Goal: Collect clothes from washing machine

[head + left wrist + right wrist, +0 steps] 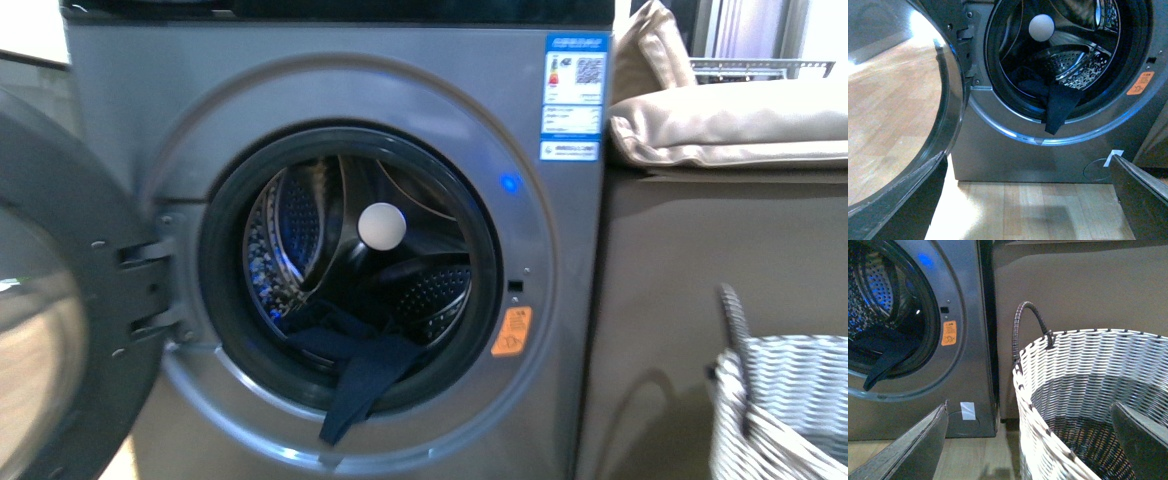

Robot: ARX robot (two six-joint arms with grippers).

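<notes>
The grey washing machine (600,330) fills the front view, its round door (40,300) swung open to the left. Dark navy clothes (360,375) lie in the bottom of the steel drum, one strip hanging out over the door rim. The same clothes (1060,105) and washing machine (1013,160) show in the left wrist view, with my left gripper (1030,200) open low over the wooden floor in front of the machine. My right gripper (1033,440) is open at the basket's rim; the clothes (885,365) and the washing machine (968,300) lie off to one side. Neither arm appears in the front view.
A woven white-and-grey laundry basket (780,410) with a dark handle stands right of the machine; its inside (1088,385) holds nothing that I can see. A brown sofa side (700,240) with beige cushions (730,125) on top is behind it. A white ball (381,226) sits at the drum's back.
</notes>
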